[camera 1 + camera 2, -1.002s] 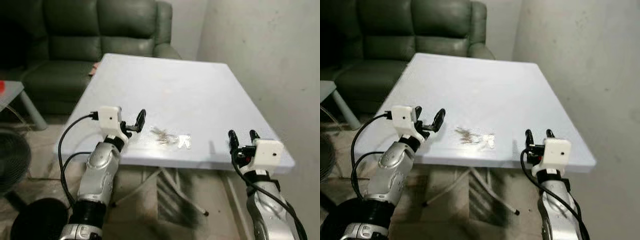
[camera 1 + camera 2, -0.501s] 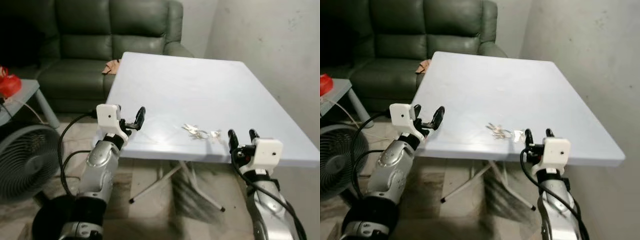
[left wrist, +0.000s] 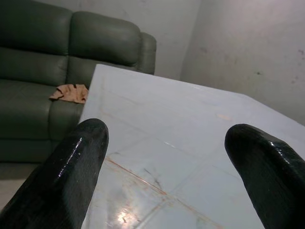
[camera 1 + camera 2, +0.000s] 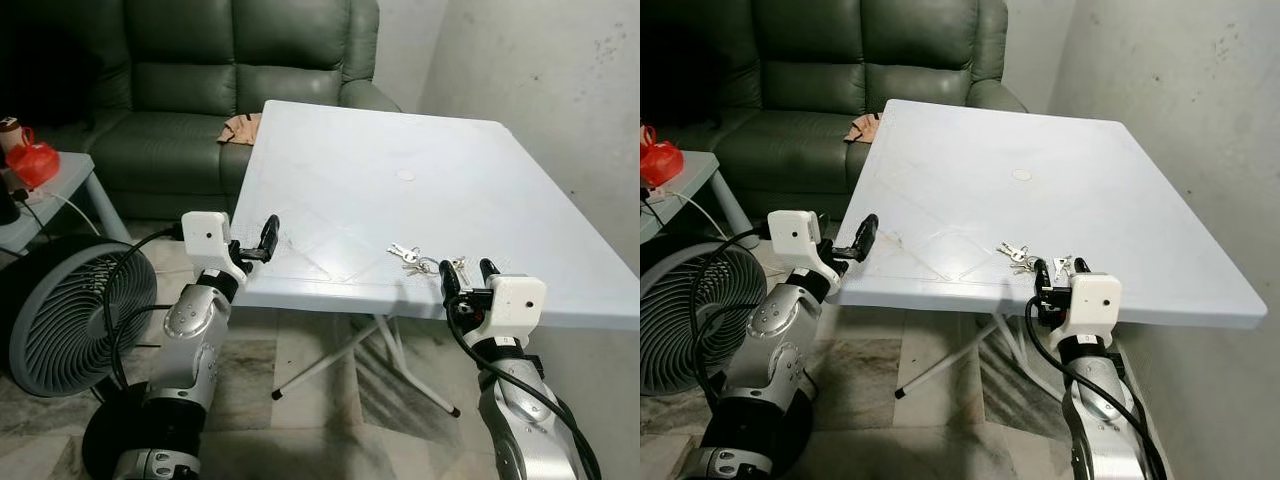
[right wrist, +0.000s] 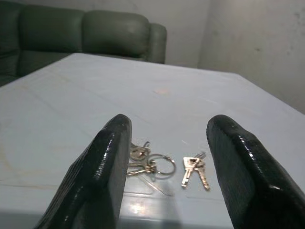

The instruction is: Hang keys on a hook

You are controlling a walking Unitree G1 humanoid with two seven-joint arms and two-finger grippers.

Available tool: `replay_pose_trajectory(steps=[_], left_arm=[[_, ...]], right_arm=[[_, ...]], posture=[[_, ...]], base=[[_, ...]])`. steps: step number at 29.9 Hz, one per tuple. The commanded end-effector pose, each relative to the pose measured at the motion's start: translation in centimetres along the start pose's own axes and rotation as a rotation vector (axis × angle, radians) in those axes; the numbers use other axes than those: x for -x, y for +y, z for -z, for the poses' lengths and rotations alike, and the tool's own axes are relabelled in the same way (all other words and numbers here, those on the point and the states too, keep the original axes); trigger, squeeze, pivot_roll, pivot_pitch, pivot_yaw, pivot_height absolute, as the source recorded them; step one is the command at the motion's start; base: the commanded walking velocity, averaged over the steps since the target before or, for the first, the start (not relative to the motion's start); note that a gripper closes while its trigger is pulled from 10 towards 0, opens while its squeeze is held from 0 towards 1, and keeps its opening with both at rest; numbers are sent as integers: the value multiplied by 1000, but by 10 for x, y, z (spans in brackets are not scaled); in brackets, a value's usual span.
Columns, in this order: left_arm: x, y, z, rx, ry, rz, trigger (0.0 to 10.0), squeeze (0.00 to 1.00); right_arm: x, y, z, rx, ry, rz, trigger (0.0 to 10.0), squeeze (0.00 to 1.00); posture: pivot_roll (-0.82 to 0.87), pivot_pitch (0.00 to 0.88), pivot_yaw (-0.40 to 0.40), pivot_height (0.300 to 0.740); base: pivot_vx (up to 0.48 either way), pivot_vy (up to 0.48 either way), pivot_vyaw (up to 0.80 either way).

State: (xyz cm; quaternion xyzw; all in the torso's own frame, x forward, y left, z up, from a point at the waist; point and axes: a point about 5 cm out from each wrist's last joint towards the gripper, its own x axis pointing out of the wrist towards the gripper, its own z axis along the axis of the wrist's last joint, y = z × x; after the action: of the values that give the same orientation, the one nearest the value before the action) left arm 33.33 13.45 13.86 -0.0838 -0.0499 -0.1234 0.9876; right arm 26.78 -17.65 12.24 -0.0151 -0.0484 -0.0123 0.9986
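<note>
— Head view?
— A bunch of silver keys on rings (image 4: 424, 259) lies near the front edge of the white plastic table (image 4: 400, 180). The right gripper (image 4: 463, 277) sits just before it, fingers apart.
— Wrist views?
— The left gripper (image 3: 162, 167) is spread wide over the table's corner. The right one frames the keys, touching nothing.

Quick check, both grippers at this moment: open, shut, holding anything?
Left gripper: open, empty, at the table's near left corner.
Right gripper: open, empty, just short of the keys.
</note>
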Motion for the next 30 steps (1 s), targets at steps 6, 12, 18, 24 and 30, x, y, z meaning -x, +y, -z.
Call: replay_pose_trajectory(steps=[6, 12, 18, 24, 30], left_arm=[[1, -13, -2, -40, -9, 90, 10000, 0], [1, -18, -1, -44, -3, 125, 10000, 0], [0, -18, -3, -26, -2, 133, 10000, 0], [0, -17, -2, -38, 4, 109, 10000, 0], [0, -19, -3, -31, 2, 125, 10000, 0]], right_arm=[[-14, -2, -7, 1, 37, 41, 10000, 0], [-28, 4, -8, 15, 88, 64, 10000, 0], [-38, 13, -11, 32, 113, 79, 10000, 0], [-47, 21, -11, 5, 152, 106, 10000, 0], [-52, 25, -12, 12, 168, 115, 10000, 0]], posture=[[7, 0, -62, 740], [5, 0, -60, 740], [10, 0, -60, 740], [14, 0, -62, 740], [16, 0, -65, 740]], base=[[0, 0, 0], [0, 0, 0], [0, 0, 0], [0, 0, 0], [0, 0, 0]])
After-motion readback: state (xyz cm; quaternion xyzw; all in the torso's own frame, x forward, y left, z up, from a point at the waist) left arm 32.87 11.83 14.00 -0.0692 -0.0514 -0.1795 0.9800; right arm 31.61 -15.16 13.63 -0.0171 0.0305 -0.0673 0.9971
